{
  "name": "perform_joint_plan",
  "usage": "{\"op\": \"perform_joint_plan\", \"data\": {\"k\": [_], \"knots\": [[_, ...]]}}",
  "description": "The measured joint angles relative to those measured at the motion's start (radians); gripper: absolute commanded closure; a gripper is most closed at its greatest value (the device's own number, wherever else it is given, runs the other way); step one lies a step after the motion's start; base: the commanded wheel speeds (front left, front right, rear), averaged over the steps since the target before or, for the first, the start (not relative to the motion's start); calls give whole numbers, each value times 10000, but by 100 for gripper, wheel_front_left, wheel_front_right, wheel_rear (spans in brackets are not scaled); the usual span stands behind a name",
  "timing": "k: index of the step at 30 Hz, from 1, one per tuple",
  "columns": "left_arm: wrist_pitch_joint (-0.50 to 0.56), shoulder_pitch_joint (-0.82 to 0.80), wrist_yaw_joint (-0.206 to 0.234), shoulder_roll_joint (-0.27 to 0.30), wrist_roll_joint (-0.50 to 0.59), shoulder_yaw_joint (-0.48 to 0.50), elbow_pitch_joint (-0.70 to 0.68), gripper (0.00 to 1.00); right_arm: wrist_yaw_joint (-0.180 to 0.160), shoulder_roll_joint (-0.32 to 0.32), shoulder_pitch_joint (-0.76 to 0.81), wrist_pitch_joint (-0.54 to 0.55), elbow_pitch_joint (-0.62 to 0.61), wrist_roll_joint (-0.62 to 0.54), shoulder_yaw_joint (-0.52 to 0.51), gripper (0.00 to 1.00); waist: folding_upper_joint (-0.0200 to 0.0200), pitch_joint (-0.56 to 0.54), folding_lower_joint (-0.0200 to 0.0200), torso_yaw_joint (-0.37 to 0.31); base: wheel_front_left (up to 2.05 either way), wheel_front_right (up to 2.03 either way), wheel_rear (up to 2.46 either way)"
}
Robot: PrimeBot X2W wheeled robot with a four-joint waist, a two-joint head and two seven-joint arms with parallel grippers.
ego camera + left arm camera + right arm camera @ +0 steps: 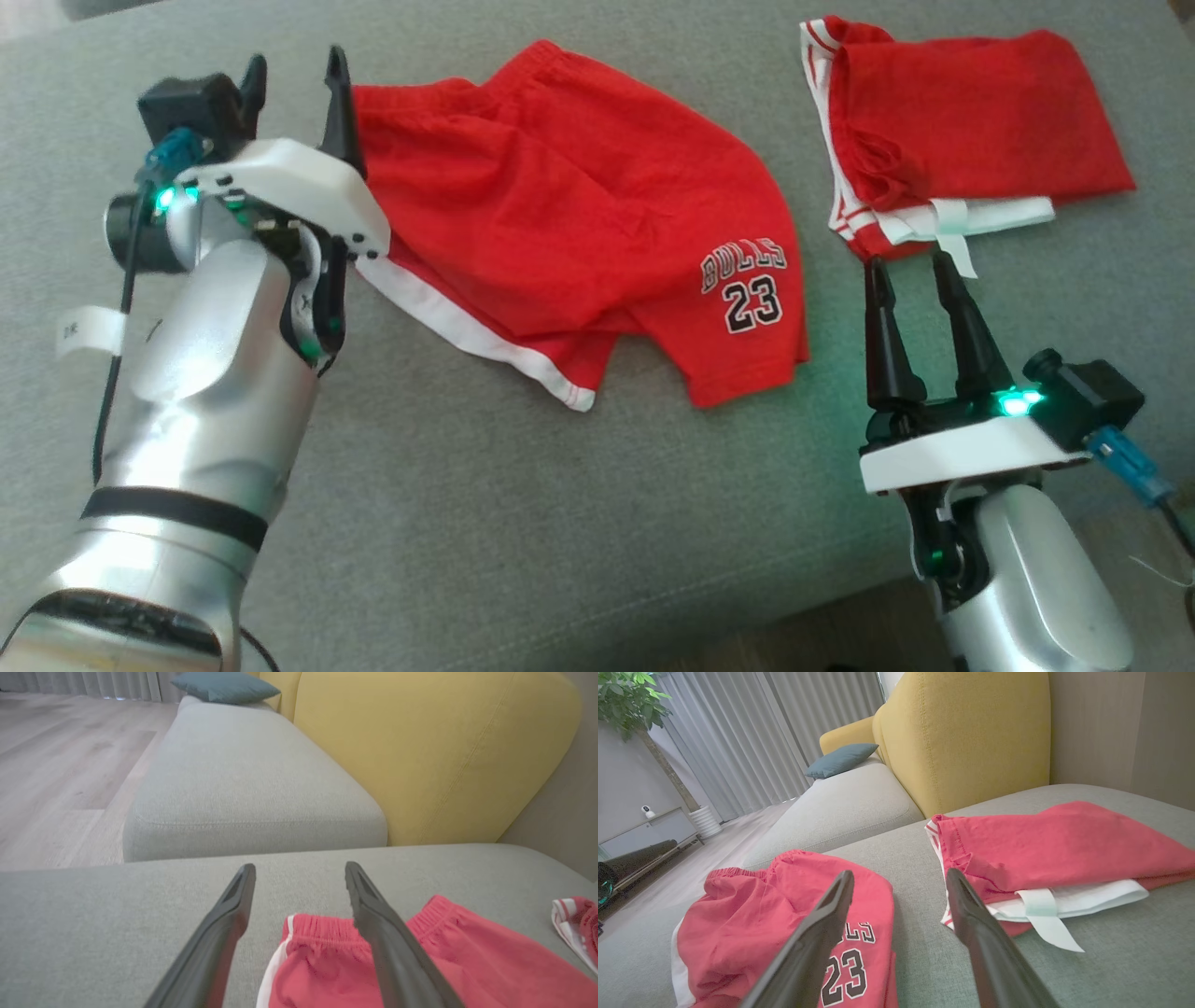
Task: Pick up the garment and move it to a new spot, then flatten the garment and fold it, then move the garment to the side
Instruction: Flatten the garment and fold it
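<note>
The garment [560,215] is a pair of red shorts with white side stripes and "BULLS 23" print, spread on the grey couch seat [523,523]. In the left wrist view its waistband [322,933] lies under the fingers. My left gripper [294,79] is open at the shorts' left waistband corner, its right finger above the cloth, holding nothing. My right gripper [910,271] stands open at the lower right, just below a second folded red garment [962,121]. The right wrist view shows the shorts [784,914] left of the fingers and the folded garment [1064,849] to the right.
Yellow backrest cushions [420,751] rise behind the seat. A second grey seat cushion [243,779] with a teal pillow [224,686] extends beyond. Wooden floor [60,751] lies past the seat edge. A potted plant [630,704] and curtains [752,732] stand far off.
</note>
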Motion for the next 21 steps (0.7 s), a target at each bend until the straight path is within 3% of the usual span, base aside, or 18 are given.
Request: {"op": "perform_joint_plan", "data": {"k": [9,21], "knots": [[-6,568,-77,-35,631,591,-1415,0,0,-2,39,0,109,-253,-267,0,0,-400,0,517,0,0,0],[-73,3485,-205,40,1319,1342,-4036,0,0,-6,505,362,15,-612,-685,0,0,-1202,0,1766,0,0,0]]}}
